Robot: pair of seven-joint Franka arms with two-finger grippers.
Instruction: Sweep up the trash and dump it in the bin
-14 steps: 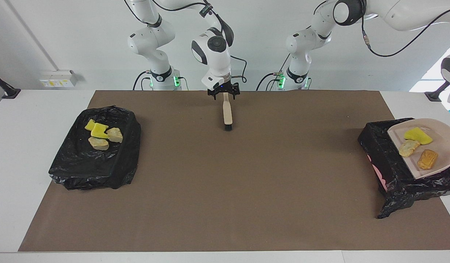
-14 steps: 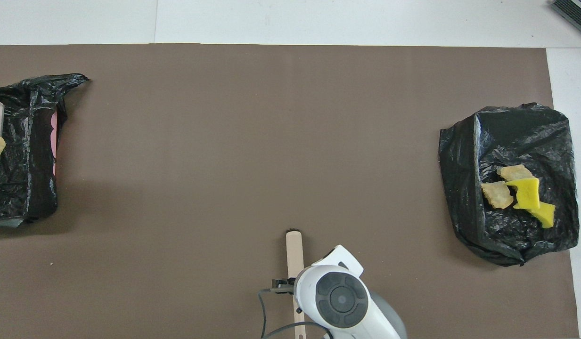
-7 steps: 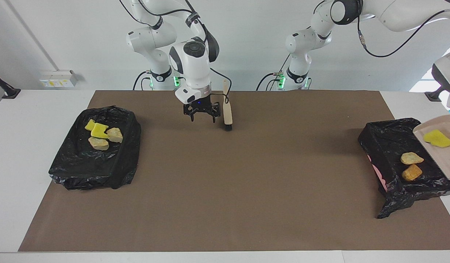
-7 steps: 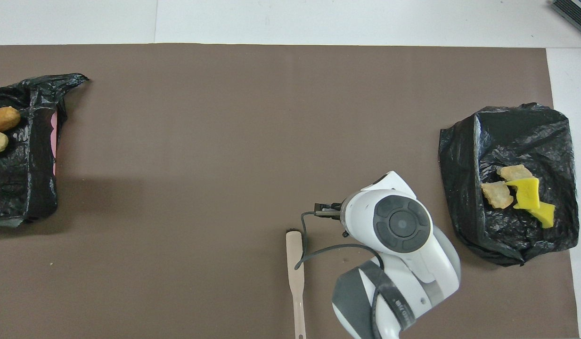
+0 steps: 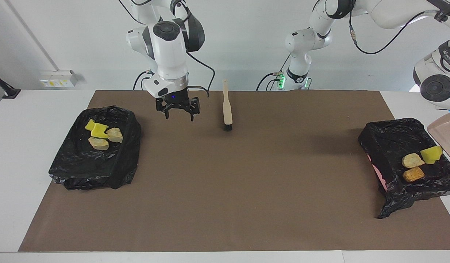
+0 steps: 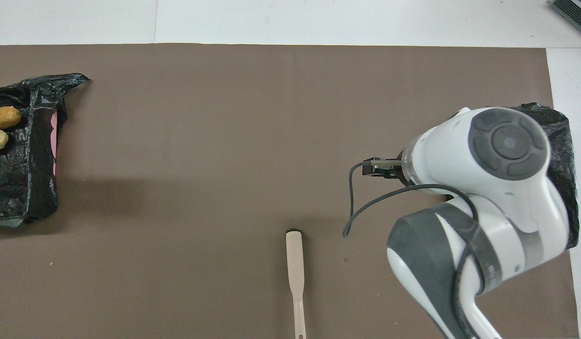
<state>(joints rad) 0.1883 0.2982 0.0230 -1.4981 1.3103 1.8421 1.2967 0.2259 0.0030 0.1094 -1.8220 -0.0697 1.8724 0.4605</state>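
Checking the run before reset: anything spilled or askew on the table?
No spill: four lumps sit in one black-lined bin, three lumps in the other bin. The brush lies flat on the brown mat. Nothing stands out.

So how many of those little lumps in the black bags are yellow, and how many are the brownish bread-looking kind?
Yellow sponge wedges: 3, two in the bin by the right arm's end, one in the other bin.
Tan or brown bread chunks: 4, two beside the first pair, two beside the single wedge.
Total: 7
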